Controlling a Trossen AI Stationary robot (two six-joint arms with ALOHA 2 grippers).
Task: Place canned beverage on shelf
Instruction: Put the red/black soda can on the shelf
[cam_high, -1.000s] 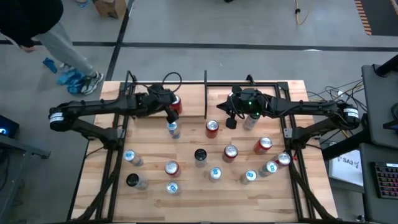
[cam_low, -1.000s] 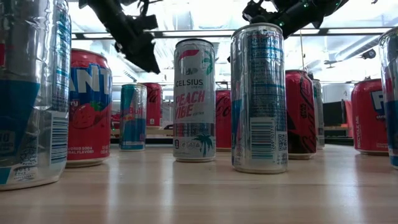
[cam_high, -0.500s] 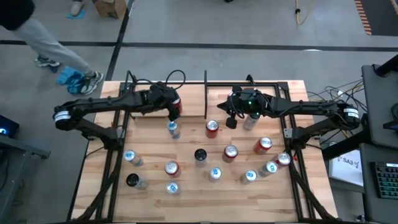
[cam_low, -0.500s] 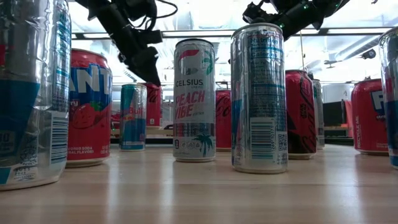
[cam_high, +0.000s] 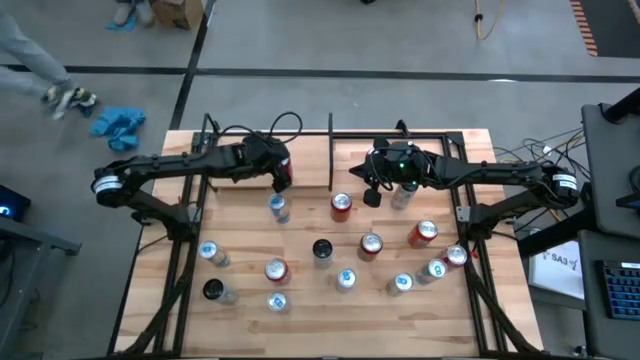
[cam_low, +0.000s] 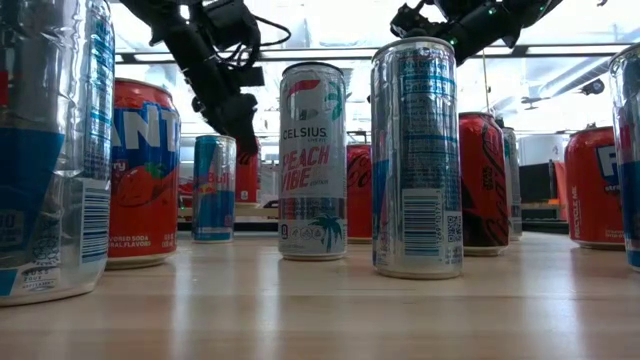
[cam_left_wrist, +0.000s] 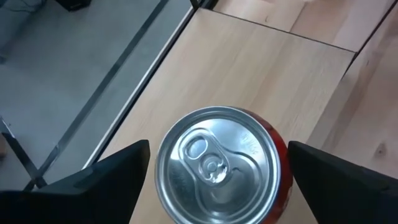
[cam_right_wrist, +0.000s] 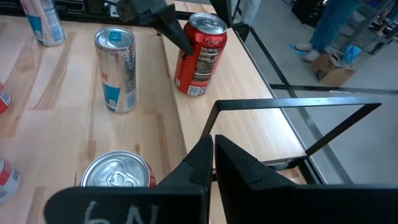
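A red can (cam_left_wrist: 217, 168) stands upright on the light wood floor (cam_left_wrist: 249, 62) of the black-framed shelf (cam_high: 265, 135) at the table's far edge, close to the frame's middle post. My left gripper (cam_high: 283, 178) is open and slants down over the can. One finger (cam_left_wrist: 118, 171) stands on each side of the can's top, and a narrow gap shows on each side. My right gripper (cam_high: 371, 197) is shut and hangs still above the table, beside another red can (cam_high: 341, 205). Seen from the right wrist, the left fingers (cam_right_wrist: 168, 28) reach the shelf can (cam_right_wrist: 200, 56).
Several cans stand loose across the table: a slim silver one (cam_high: 278, 208) just in front of the shelf can, others (cam_high: 370, 243) toward the middle and the near edge (cam_high: 277, 300). The black frame posts (cam_high: 330, 150) rise along the far edge. A person's leg (cam_high: 30, 50) shows beyond the far left corner.
My left gripper has come down and gone toward the far right, closing in on the red can on the shelf until its open fingers flank the can's top. The person beyond the far left corner has walked farther away.
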